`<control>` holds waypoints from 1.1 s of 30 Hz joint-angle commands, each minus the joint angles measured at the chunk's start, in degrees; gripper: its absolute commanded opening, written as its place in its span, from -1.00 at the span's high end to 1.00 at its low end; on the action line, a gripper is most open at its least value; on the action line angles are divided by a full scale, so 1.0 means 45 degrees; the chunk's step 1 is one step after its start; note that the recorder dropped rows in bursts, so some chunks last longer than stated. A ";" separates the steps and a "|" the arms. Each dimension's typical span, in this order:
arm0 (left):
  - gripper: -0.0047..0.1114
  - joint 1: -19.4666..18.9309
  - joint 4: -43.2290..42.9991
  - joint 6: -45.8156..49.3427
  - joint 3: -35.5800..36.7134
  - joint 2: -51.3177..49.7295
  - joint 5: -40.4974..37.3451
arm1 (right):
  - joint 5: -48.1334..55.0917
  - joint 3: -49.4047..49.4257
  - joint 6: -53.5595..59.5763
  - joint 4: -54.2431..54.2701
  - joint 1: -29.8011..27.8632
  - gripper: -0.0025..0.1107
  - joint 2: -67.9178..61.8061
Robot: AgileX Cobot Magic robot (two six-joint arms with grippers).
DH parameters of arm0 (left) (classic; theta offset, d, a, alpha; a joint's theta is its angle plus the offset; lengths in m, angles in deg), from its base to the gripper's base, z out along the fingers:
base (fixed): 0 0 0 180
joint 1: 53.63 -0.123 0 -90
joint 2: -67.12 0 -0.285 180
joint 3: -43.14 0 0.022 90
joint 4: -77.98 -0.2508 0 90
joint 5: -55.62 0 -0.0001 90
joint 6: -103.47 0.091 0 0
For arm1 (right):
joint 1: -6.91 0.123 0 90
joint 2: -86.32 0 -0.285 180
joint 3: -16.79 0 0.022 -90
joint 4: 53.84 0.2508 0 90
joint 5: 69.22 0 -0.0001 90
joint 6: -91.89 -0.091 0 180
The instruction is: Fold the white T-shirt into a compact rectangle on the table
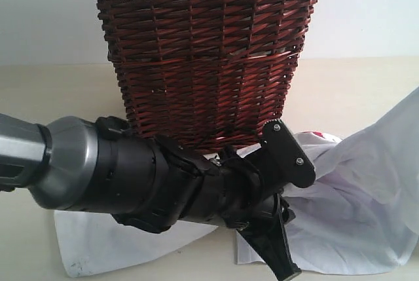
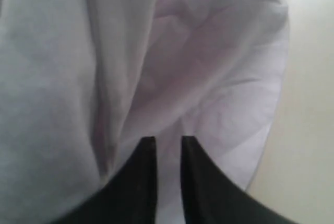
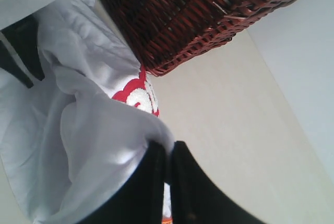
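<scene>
Right gripper (image 3: 167, 148): clamped shut on the white T-shirt (image 1: 366, 189).
Left gripper (image 2: 166, 145): jaws narrowly apart over cloth; grip unclear.
Your step: confirm left pinch, then lay fold flat.

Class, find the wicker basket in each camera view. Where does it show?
Exterior view: the wicker basket fills the upper middle.
Left wrist view: not in it.
Right wrist view: it stands just beyond the white T-shirt.
Shared landmark: the white T-shirt.
</scene>
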 commanded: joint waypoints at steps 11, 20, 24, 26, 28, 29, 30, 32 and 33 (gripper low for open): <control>0.08 0.0040 0.0116 -0.0055 -0.0087 0.0758 0.2177 | 0.0116 -0.0137 -0.0024 0.0253 -0.0049 0.96 0.0104; 0.06 0.0040 0.0116 -0.0055 -0.1001 -0.0771 0.0998 | 0.0159 -0.0137 -0.0688 0.0253 -0.0049 0.96 0.0104; 0.91 0.0040 0.0116 -0.0055 -0.1652 -0.0790 0.1200 | 0.0159 -0.0137 -0.0776 0.0253 -0.0049 0.96 0.0104; 0.92 0.0040 0.0116 -0.0032 -0.1568 -0.0736 0.2016 | 0.0159 -0.0137 -0.0804 0.0253 -0.0049 0.96 0.0104; 0.92 0.0040 0.0116 0.0021 -0.1226 -0.0334 0.3325 | 0.0159 -0.0137 -0.0804 0.0253 -0.0049 0.96 0.0104; 0.92 0.0040 0.0116 0.0165 -0.0921 0.0131 0.4110 | 0.0159 -0.0137 -0.0804 0.0253 -0.0049 0.96 0.0104; 0.92 0.0040 0.0116 0.0422 -0.0713 0.0489 0.4468 | 0.0159 -0.0137 -0.0804 0.0253 -0.0049 0.96 0.0104; 0.92 0.0040 0.0116 0.0986 -0.0326 0.1286 0.4743 | 0.0159 -0.0137 -0.0804 0.0253 -0.0049 0.96 0.0104; 0.92 0.0040 0.0116 0.1234 -0.0135 0.1752 0.4720 | 0.0159 -0.0137 -0.0804 0.0253 -0.0049 0.96 0.0104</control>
